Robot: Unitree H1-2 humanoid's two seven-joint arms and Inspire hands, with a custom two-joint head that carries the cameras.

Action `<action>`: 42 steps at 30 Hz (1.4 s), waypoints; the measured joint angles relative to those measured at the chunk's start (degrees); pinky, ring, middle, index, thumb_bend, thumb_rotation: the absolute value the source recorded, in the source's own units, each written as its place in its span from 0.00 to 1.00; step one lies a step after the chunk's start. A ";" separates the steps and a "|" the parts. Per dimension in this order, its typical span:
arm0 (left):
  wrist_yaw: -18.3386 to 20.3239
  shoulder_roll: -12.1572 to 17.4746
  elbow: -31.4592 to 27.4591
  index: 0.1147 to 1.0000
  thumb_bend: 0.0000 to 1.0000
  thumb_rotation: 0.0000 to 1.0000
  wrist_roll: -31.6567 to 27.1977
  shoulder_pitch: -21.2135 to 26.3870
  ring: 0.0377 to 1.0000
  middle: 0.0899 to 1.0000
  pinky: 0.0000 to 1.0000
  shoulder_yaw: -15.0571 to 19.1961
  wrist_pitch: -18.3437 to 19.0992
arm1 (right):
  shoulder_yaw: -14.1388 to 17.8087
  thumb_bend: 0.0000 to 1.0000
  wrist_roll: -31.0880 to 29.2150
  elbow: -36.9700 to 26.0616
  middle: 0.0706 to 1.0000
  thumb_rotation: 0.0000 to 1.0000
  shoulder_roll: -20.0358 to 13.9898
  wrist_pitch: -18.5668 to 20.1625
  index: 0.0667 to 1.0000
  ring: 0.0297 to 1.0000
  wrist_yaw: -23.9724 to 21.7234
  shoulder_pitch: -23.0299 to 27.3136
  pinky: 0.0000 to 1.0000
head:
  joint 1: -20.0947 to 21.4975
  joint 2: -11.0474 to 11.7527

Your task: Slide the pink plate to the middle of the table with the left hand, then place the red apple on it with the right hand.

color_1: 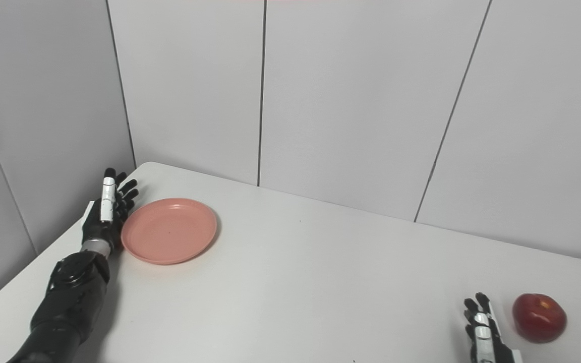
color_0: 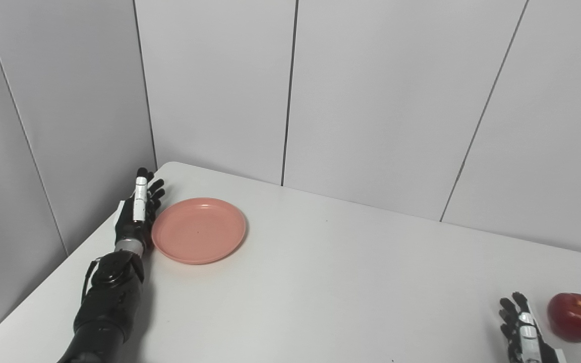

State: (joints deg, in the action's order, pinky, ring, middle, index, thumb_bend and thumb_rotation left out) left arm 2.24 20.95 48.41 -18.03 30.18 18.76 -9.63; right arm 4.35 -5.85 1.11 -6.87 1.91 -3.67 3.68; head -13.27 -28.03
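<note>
Right hand (color_1: 483, 330), fingers spread, empty | red apple (color_1: 539, 317) just right of your fingertips | left hand (color_0: 138, 212) flat-open against pink plate (color_0: 198, 230), plate lying rightward: push right.

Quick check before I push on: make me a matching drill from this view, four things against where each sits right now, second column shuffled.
Things
1. pink plate
2. red apple
3. left hand
4. right hand

Places
A. near right part of the table, just left of the fruit, holding nothing
B. far left part of the table, lying flat and empty
C. near right corner of the table, resting alone
D. fingers spread, standing on edge at the dish's left rim

Pairs: 1-B, 2-C, 3-D, 4-A
</note>
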 measured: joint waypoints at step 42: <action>-2.00 -5.29 -8.87 0.92 0.74 0.94 2.19 -2.25 0.85 0.88 0.87 -2.97 4.92 | -0.20 0.73 0.11 -0.10 0.93 1.00 0.06 0.97 0.97 0.95 0.34 0.00 1.00 | 0.97 -0.79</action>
State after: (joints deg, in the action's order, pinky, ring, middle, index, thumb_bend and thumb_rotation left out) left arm 0.24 15.66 39.53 -15.84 27.92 15.78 -4.70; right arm 4.15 -5.74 1.01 -6.82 2.89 -3.32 3.68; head -12.31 -28.83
